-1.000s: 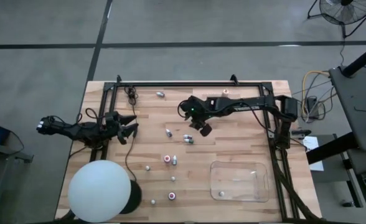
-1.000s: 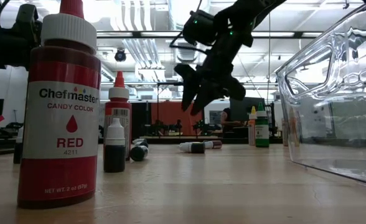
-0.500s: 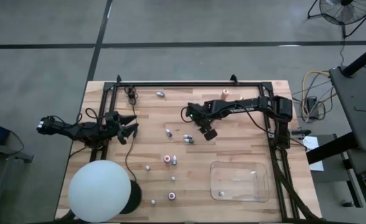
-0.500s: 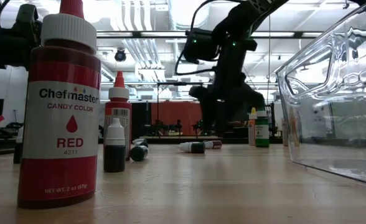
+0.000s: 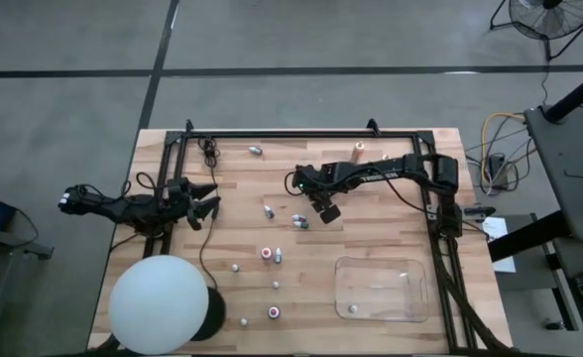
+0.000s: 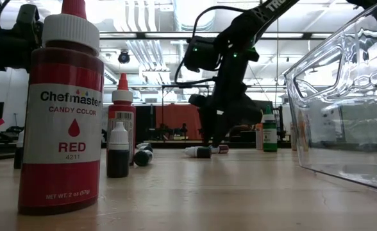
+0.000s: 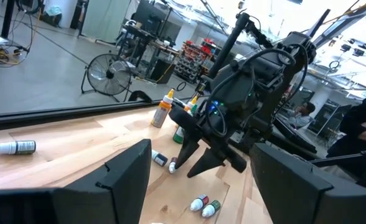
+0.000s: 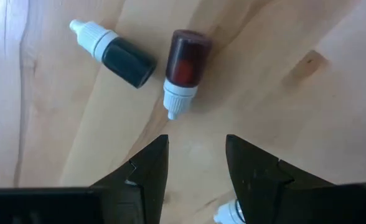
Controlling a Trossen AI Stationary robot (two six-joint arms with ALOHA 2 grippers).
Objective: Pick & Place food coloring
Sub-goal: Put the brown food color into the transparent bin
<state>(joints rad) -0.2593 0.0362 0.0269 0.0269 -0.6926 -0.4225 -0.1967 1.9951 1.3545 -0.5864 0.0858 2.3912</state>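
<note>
Several tiny food coloring bottles lie or stand scattered on the wooden table (image 5: 391, 238). A dark bottle (image 8: 117, 55) and a red-brown bottle (image 8: 183, 70), both white-capped, lie on their sides close together at mid-table (image 5: 298, 220). My right gripper (image 8: 197, 140) hangs open just above the table, pointing steeply down, its fingertips short of the red-brown bottle's cap; in the low view my right gripper (image 6: 213, 142) stands over the lying pair (image 6: 201, 152). My left gripper (image 5: 212, 201) waits open at the table's left side.
A clear plastic tray (image 5: 381, 288) sits at the near right with one small bottle inside. A big white ball (image 5: 158, 304) fills the near left corner. A large red bottle (image 6: 60, 115) stands close to the low camera. More bottles stand near the far edge (image 5: 357, 148).
My right gripper has come down toward the two lying bottles at mid-table, tipping steeper and rolling about its own axis. Its finger gap looks the same. No bottle has moved.
</note>
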